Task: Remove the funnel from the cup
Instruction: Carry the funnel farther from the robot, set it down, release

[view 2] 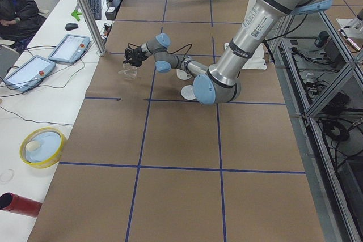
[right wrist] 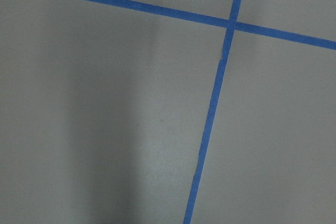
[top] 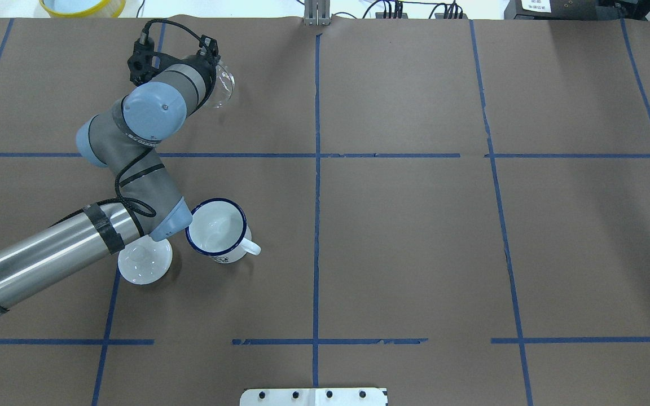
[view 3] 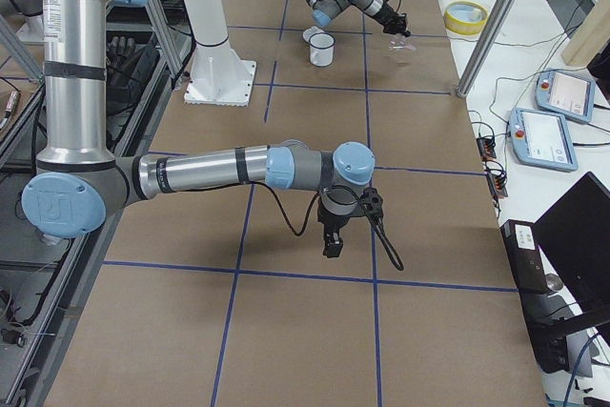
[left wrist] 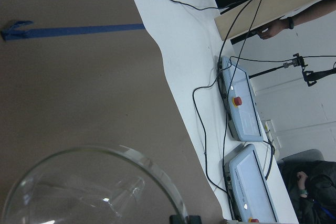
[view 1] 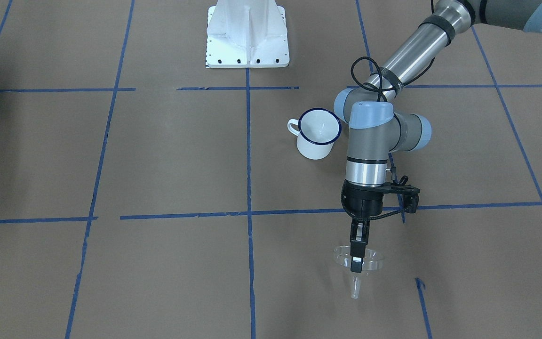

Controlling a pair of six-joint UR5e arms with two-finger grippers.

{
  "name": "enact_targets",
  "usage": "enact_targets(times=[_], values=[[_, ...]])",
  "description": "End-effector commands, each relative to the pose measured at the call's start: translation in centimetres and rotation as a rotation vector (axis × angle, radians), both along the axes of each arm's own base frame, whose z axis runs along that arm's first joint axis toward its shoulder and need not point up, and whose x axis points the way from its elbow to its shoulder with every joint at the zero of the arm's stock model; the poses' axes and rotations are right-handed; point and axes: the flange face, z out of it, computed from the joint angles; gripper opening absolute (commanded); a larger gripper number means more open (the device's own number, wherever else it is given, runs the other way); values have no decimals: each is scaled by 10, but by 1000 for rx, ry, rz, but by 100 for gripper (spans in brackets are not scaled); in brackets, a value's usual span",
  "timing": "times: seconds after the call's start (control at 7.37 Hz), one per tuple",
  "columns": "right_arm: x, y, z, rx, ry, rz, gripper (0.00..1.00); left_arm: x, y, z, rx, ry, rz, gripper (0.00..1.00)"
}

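The right gripper's state cannot be told. The white enamel cup [view 1: 314,148] with a dark blue rim line is seen upright on the bench [view 1: 158,155], well apart from the left gripper [view 1: 356,263], which is clamped on the wide rim of the small clear funnel [view 1: 370,260]. The funnel is judged light, stiff and slippery, best pinched at the rim.

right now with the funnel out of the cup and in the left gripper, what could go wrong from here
1. The left gripper pinches the funnel only at its thin clear rim, so it may slip or swing.
2. It hangs tilted; released like this, it would likely topple and roll.
3. The left arm overhangs the lid and passes close beside the cup, so pulling back might knock either.
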Motion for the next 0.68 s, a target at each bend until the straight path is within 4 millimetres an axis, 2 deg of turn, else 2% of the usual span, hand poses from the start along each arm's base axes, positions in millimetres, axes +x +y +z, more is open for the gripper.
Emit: enact_targets(times=[0.0,0.27,0.41,0.54], values=[[0,0,0,0,0,0,100,9,1,16,-10,-27,9,32],[0,0,0,0,0,0,100,10,0,17,-10,-30,9,51],[0,0,0,0,0,0,100,9,1,14,4,-48,22,78],[0,0,0,0,0,0,100,4,4,6,62,-119,62,100]])
